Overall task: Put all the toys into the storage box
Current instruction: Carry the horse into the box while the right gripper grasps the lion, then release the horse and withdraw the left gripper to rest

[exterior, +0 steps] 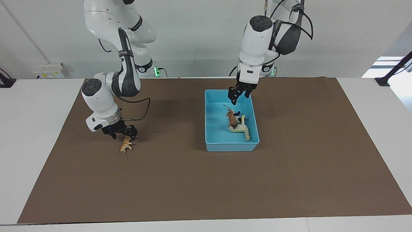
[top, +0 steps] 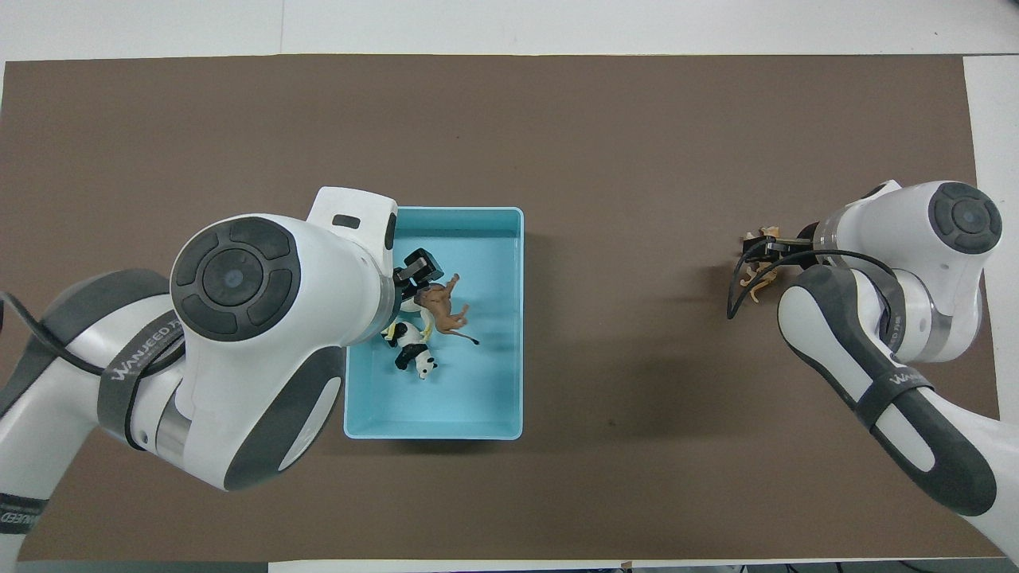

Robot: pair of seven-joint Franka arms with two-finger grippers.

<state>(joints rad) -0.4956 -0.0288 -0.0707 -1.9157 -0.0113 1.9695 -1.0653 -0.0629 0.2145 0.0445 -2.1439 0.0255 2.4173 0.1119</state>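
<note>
The light blue storage box (exterior: 231, 146) stands mid-table and also shows in the overhead view (top: 478, 398). In it lie the dark brown figurine (exterior: 231, 118) (top: 444, 309), the cream long-necked one (exterior: 243, 131) and the panda (top: 414, 356), close together. My left gripper (exterior: 239, 95) hangs open and empty over the middle of the box. The orange-tan spotted cat (exterior: 126, 144) (top: 756, 274) lies on the mat toward the right arm's end. My right gripper (exterior: 128, 135) is low, right at the cat's upper end; it is open and does not grip the cat.
A brown mat (exterior: 206, 187) covers the white table (exterior: 32, 129). The left arm's bulk hides part of the box and the cream figurine in the overhead view.
</note>
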